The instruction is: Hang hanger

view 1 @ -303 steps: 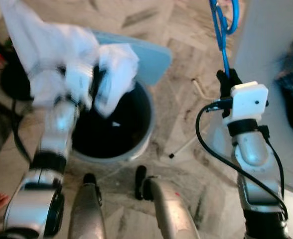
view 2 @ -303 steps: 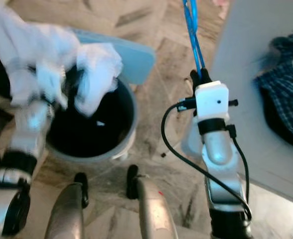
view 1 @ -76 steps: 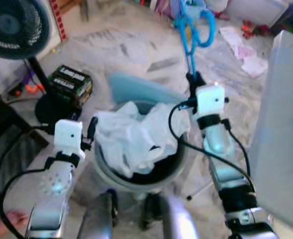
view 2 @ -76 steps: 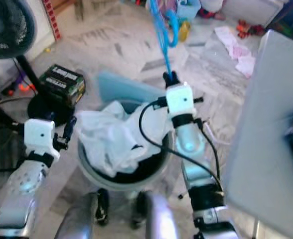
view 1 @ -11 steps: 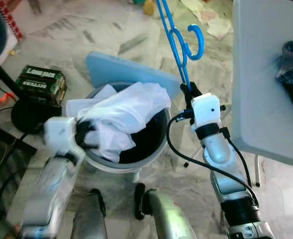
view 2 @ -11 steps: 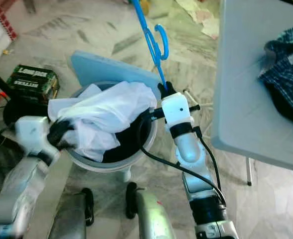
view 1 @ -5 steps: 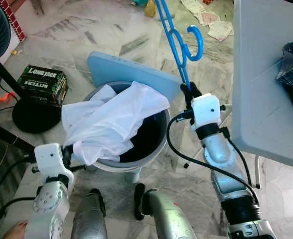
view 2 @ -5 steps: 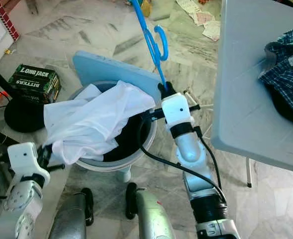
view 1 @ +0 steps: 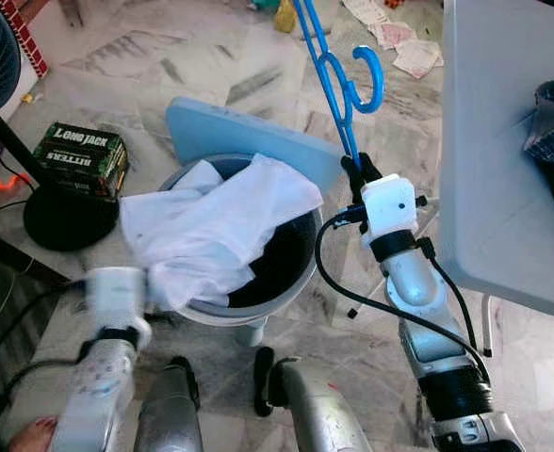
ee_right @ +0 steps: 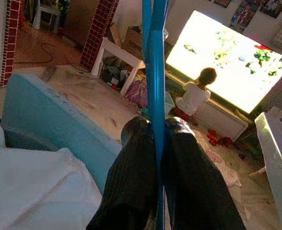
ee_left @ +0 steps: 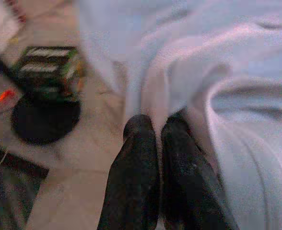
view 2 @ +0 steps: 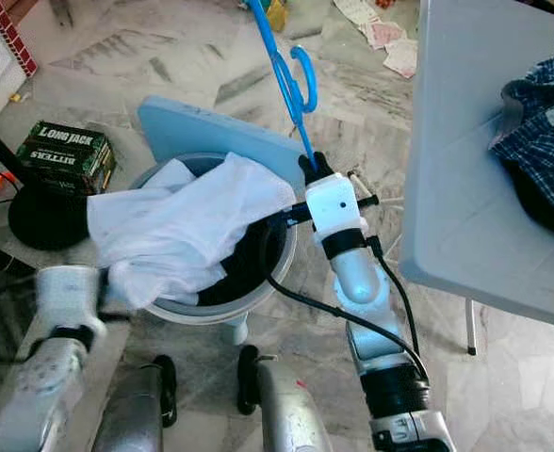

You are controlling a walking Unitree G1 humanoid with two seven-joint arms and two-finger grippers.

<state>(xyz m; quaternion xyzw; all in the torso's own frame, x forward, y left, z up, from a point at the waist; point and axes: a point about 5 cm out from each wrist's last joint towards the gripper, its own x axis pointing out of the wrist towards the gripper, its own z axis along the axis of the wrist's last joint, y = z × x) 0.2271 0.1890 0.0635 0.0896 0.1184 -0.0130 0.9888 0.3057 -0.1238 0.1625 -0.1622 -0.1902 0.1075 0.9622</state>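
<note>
Moved since half a second ago: left arm has risen toward the bucket rim and is motion-blurred; the white garment's lower edge has lifted a little with it.
Left gripper (ee_left: 153, 132): fingers pressed together on a fold of the white garment (view 1: 216, 226), at the bucket's near-left edge.
Right gripper (ee_right: 154, 132): unchanged, fingers clamped on the blue hanger's lower bar.
Blue hanger (view 1: 338, 80): held upright above the right gripper, between the bucket and the counter, hook curling toward the counter; its top is cut off by the frame edge.
Bucket (view 1: 301, 282): grey, dark inside, the white garment draped over its left half and rim.
Blue lid (view 1: 249, 137): flat panel behind the bucket, its near edge hidden by the rim.
Counter (view 2: 456, 169): grey, to the robot's right, carrying a plaid cloth (view 2: 541, 108) cut off at the frame edge.
Floor: green carton (view 1: 79, 158) beside a fan base (view 1: 60, 217); papers lie further off.
Hard to make out: left wrist view is blurred, so how much cloth sits between the fingers cannot be told.
Right wrist view: a person (ee_right: 196, 93) sits in front of a bright screen.
</note>
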